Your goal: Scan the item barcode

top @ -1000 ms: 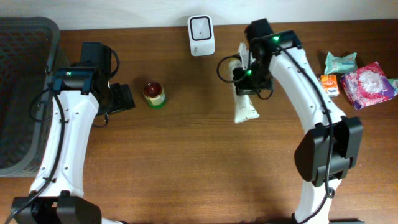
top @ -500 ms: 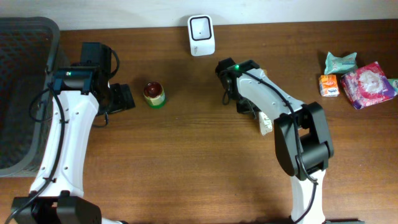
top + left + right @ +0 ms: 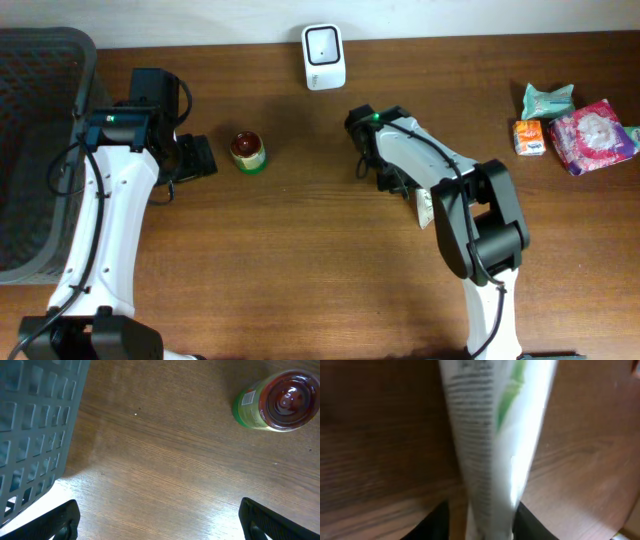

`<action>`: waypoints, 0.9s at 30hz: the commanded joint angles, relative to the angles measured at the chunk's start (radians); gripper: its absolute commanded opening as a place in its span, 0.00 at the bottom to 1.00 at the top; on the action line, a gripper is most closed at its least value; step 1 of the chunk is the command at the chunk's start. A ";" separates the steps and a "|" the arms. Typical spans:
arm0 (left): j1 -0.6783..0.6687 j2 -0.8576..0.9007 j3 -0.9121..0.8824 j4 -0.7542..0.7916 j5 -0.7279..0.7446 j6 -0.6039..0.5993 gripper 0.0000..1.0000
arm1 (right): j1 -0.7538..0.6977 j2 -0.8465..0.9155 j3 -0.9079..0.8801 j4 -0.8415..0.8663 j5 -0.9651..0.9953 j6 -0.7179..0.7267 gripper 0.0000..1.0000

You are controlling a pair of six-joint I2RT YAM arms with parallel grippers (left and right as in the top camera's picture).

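Tube: blurred in right wrist view, white with green streak, fine print unreadable. In overhead view right arm hides most of it; only one end pokes out onto worktop, well apart from scanner. Jar: red lid, green label, writing too small to read. Right gripper: jaws straddle tube; clamped or slack, cannot tell through blur. Left gripper: jaws spread wide, nothing between, fingertips cut off at frame corners, near jar.
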 commanded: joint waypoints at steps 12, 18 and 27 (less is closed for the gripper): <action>0.006 -0.015 -0.003 -0.001 -0.011 -0.003 0.99 | 0.174 0.010 0.203 -0.126 -0.226 -0.071 0.68; 0.006 -0.015 -0.003 -0.001 -0.011 -0.003 0.99 | 0.079 0.010 0.321 -0.251 -0.234 -0.072 0.81; 0.006 -0.015 -0.003 -0.001 -0.011 -0.003 0.99 | -0.198 0.023 0.356 -0.259 -0.674 -0.474 0.88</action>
